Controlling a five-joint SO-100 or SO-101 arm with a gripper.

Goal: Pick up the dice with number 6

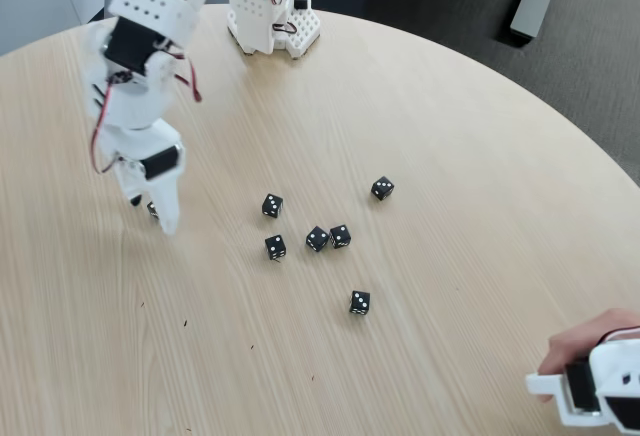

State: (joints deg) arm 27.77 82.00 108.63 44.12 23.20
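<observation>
At frame left, the hand [152, 208] is around a tiny black die [153, 210], its pips hidden, on the wooden surface [450, 136]; whether the fingers grip it is unclear.

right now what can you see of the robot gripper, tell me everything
The gripper is white plastic with a black motor block and red wires running up the arm. It points down at the wooden table, on the left of the fixed view, well apart from the loose dice. A small dark thing sits between its fingertips, too hidden to identify. Whether the fingers grip it is unclear.
</observation>
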